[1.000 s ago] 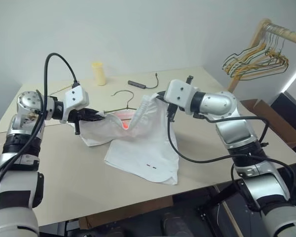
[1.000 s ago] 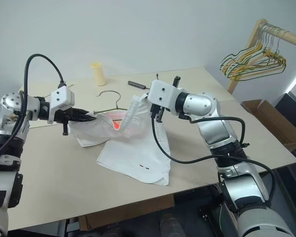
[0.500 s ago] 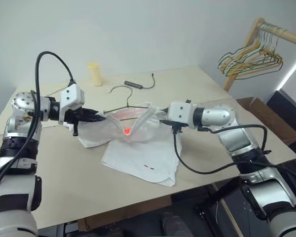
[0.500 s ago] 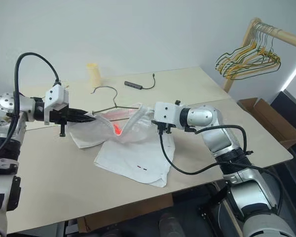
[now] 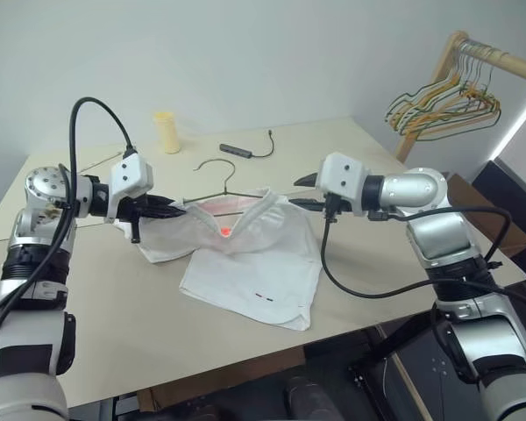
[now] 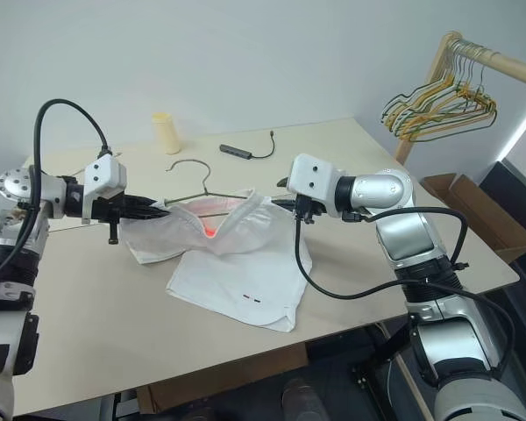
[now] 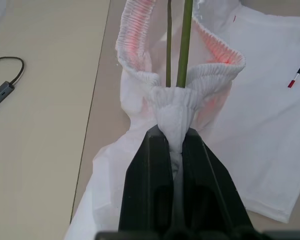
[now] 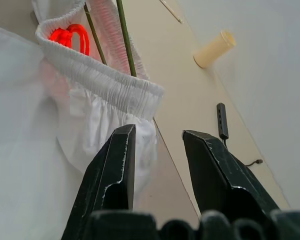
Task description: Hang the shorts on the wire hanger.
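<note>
Lying nearest on the pale surface (image 5: 96, 324), the hem end of the shorts (image 5: 254, 285) spreads flat, its two tiny dark marks facing up, well below and between both sets of jaws. From there the white fabric rises toward the gathered waistband, which is lifted off the surface. The left gripper (image 7: 174, 145) has its jaws pressed together on a bunched fold of that waistband, the cloth squeezed up between the two black fingers (image 7: 149, 170); just past the pinch, two thin strands of the wire hanger (image 7: 185, 45) run straight ahead out of the fold, passing inside the open loop of the elastic. A red glow shows on the inner side of the waistband there. The right gripper (image 8: 157, 137) has its jaws apart with nothing between them; the far corner of the waistband hangs just in front of its fingertips, close to the left one, though contact cannot be judged. In the head views this gripper sits just beside the right end of the shorts, pointing toward the left gripper across the cloth. Beyond both jaws the hanger's curved hook is raised off the surface, then a dark cable adapter (image 5: 238, 151) and a cream cup (image 5: 166, 131), and farthest off a wooden rack (image 5: 495, 57) carrying bunched hangers (image 5: 443, 110).
</note>
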Controlling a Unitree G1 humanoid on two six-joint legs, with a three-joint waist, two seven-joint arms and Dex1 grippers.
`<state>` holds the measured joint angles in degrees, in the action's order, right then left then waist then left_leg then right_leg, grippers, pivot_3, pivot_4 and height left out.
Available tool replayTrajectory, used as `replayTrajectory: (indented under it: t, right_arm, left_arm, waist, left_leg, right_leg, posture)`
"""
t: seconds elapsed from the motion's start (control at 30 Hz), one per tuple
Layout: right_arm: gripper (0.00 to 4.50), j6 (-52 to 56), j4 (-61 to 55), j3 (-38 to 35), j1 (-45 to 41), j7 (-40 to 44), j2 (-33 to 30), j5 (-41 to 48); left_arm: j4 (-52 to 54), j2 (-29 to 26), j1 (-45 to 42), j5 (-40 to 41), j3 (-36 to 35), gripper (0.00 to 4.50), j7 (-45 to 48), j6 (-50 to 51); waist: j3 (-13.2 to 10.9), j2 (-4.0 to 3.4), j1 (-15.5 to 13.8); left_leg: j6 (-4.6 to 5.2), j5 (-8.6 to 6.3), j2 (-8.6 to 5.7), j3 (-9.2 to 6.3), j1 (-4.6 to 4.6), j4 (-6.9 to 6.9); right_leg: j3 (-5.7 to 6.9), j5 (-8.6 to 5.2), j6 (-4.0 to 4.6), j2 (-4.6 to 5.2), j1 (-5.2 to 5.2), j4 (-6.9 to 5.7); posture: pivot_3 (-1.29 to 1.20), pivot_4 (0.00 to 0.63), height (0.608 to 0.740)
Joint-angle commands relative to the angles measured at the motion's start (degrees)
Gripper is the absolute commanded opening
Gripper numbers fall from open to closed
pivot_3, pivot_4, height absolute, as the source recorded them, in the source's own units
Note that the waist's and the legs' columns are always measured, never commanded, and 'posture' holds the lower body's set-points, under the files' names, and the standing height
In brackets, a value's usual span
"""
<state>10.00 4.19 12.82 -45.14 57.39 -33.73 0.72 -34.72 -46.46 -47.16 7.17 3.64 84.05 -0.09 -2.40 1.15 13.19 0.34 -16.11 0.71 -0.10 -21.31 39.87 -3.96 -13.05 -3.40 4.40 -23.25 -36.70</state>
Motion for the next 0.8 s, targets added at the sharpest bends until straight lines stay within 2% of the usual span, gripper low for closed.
replayTrajectory:
  t: [0.03,0.17,0.3,0.6,0.7,0.8]
  right_arm:
    - [1.94,-0.06,0.2,-1.26,-1.44,1.2,0.16,1.77]
    - [2.78,0.59,0.94,-1.31,-2.59,4.53,0.03,3.97]
    - [4.12,1.5,2.47,-0.66,-3.87,7.01,-0.28,4.21]
    - [4.12,12.22,10.55,0.28,-8.74,14.19,2.91,7.81]
    - [3.49,11.62,11.53,0.68,-9.05,15.2,3.47,7.61]
    - [2.54,12.32,11.5,0.66,-9.24,15.52,4.33,8.13]
  left_arm:
    - [1.54,-0.06,-1.61,2.09,-1.25,0.0,1.5,-0.82]
    - [1.77,-0.01,-1.57,2.27,-1.25,0.0,2.24,-1.07]
    - [2.22,0.13,-1.63,2.38,-1.1,0.0,2.4,-1.16]
    - [5.44,0.43,-0.76,4.81,-1.65,0.0,4.93,-0.16]
    - [5.84,0.4,-0.62,5.03,-1.66,0.0,4.98,0.15]
    - [5.91,0.43,-0.56,5.36,-1.59,0.0,5.07,0.32]
  waist:
    - [0.0,0.0,0.03]
    - [0.0,0.0,0.08]
    - [0.0,0.0,0.08]
    - [0.0,0.0,0.09]
    - [0.0,0.0,0.08]
    - [0.0,0.0,0.08]
  left_leg:
    - [0.0,0.0,0.0,0.0,0.0,0.0]
    - [0.0,0.0,0.0,0.01,-0.01,0.0]
    - [0.0,0.0,0.0,0.0,0.0,0.0]
    - [0.0,0.0,0.0,-0.01,0.0,-0.01]
    - [0.0,0.0,0.0,-0.01,0.0,0.0]
    - [0.0,0.0,0.01,-0.02,0.0,0.0]
  right_leg:
    - [0.0,0.0,0.0,0.0,0.0,0.0]
    - [0.0,0.0,0.0,0.01,0.0,0.0]
    - [0.0,0.0,0.0,0.01,0.0,0.0]
    - [0.0,0.0,0.0,0.01,0.0,-0.01]
    - [0.0,0.0,0.0,0.02,0.0,-0.02]
    - [0.01,0.0,0.0,0.01,0.0,-0.02]
  posture:
    - [-0.16,0.0,0.74]
    - [-0.16,0.0,0.74]
    - [-0.16,0.0,0.74]
    - [-0.15,0.0,0.74]
    - [-0.15,0.0,0.74]
    - [-0.15,0.0,0.74]
